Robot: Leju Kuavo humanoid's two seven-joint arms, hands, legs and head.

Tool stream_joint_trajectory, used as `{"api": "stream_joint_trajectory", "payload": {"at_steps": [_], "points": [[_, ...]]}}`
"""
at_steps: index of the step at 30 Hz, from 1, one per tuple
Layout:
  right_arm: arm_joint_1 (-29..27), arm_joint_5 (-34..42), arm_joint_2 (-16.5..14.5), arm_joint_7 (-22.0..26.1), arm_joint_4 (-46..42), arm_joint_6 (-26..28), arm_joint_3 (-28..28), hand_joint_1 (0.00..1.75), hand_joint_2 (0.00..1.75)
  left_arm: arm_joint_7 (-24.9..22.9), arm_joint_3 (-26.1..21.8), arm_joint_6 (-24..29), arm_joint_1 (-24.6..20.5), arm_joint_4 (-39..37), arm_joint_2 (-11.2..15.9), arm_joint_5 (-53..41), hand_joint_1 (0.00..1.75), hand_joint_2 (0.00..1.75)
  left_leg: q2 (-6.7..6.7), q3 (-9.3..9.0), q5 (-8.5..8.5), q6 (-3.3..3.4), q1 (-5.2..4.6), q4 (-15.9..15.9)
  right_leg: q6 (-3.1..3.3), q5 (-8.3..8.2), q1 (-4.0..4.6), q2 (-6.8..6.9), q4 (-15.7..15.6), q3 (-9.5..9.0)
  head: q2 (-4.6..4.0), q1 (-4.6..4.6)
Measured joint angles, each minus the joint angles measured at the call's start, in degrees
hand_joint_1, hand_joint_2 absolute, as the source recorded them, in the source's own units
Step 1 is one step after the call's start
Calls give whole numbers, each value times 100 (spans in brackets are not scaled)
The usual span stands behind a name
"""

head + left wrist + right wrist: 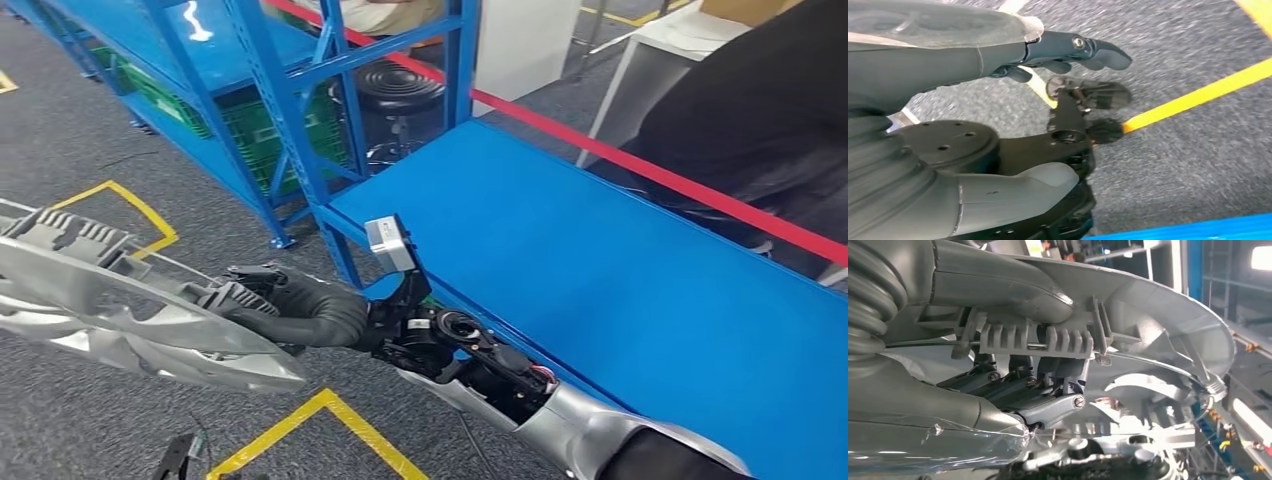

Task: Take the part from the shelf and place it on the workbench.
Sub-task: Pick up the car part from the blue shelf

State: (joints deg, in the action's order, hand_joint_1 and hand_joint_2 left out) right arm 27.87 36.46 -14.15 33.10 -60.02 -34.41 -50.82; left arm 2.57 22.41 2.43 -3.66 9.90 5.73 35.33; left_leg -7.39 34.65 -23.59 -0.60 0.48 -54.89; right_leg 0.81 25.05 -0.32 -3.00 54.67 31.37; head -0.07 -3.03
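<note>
Right robot hand (300,305) clamped on part (110,300), fingers wrapped round ribbed edge. Part hangs over floor (80,140), beside blue shelf. Left robot hand (1068,52) hangs over floor, fingers loosely apart, holding nothing. Judgement: turn away from shelf, carry part to workbench, keep it level, lower flat before letting go; long overhang may twist in grasp. More shelving beyond blue shelf.

Floor and background clutter
Yellow tape lines (310,430) on grey carpet (80,140); black stool (398,88) at 12 o'clock; red barrier tape (640,165) toward 2.
</note>
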Motion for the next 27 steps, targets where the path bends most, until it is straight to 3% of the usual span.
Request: {"api": "stream_joint_trajectory", "payload": {"at_steps": [1,3,5,6,7,9,10,12,14,16,18,20,21,22,23,25,27], "points": [[-4,0,-4,0,-2,-2,-1,175,175,-10,1,3,4,0,8,13,0,175,150,78,-97,-29,-12,-167,15,-18,-18,78,-55,-45,0,39],[-32,-1,-6,2,0,3,-2,175,175,-45,1,17,-22,0,12,21,0,175,516,430,-422,-93,-1,-864,32,-19,-19,247,-101,-95,0,132],[-75,-8,-5,16,2,20,-3,175,175,-121,3,47,-41,0,16,11,0,175,661,790,-624,-151,43,-1522,34,7,-14,419,-98,-105,0,184],[-95,-15,-5,29,2,32,-3,175,175,-173,6,69,-38,0,25,3,0,175,690,830,-581,-175,68,-1570,26,22,-16,494,-95,-110,0,202],[-108,-23,-5,44,2,45,-4,175,175,-225,10,87,-33,0,44,-4,0,175,719,741,-440,-193,92,-1376,14,40,-20,559,-89,-118,0,216],[-129,-37,-5,81,2,64,-5,175,175,-298,16,111,-39,1,100,-9,0,175,910,319,-85,-220,111,-565,-41,93,-15,671,-61,-140,0,240],[-136,-42,-5,107,3,63,-5,175,175,-315,16,118,-53,1,132,-6,0,175,996,144,29,-203,101,-226,-77,123,1,719,-40,-147,0,245],[-148,-63,-5,176,8,34,-3,175,175,-338,16,135,-76,2,183,13,0,175,1060,20,59,-128,57,37,-147,173,34,803,-18,-161,0,230],[-152,-118,-8,240,16,-3,-2,175,175,-348,16,160,-63,2,235,52,0,175,929,28,49,-38,48,28,-205,219,26,869,-9,-190,0,191],[-149,-173,-15,275,26,-27,-3,175,175,-351,16,175,-43,2,273,86,0,175,815,1,44,34,56,40,-251,403,-6,704,219,-133,0,155],[-149,-192,-19,295,47,-48,-2,175,175,-348,16,182,-53,2,299,114,0,175,697,-20,39,98,47,45,-255,771,-16,429,924,181,0,97],[-154,-212,-19,314,84,-87,1,175,175,-327,16,197,-69,2,315,157,0,175,554,-28,32,133,17,42,-234,1027,-6,329,1675,580,0,42],[-156,-229,-19,320,102,-117,1,175,175,-304,16,208,-69,2,317,188,0,175,470,-34,28,139,2,40,-217,994,-2,313,1793,672,0,25],[-156,-247,-20,323,117,-154,1,175,175,-275,16,219,-66,2,317,219,0,175,382,-44,25,143,-9,36,-192,850,2,295,1686,660,0,16],[-152,-261,-26,325,131,-192,1,175,175,-241,16,226,-64,2,317,244,0,175,292,-56,22,144,-16,33,-158,615,10,247,1371,548,0,8],[-133,-273,-45,326,151,-255,-1,175,175,-179,16,229,-70,2,306,268,0,175,130,-55,17,136,-15,20,-79,174,9,-31,589,252,0,0],[-100,-274,-68,322,164,-295,-1,175,175,-142,16,221,-77,3,295,268,0,175,-10,-9,28,94,18,9,-49,38,14,-238,175,98,0,-7]]}}
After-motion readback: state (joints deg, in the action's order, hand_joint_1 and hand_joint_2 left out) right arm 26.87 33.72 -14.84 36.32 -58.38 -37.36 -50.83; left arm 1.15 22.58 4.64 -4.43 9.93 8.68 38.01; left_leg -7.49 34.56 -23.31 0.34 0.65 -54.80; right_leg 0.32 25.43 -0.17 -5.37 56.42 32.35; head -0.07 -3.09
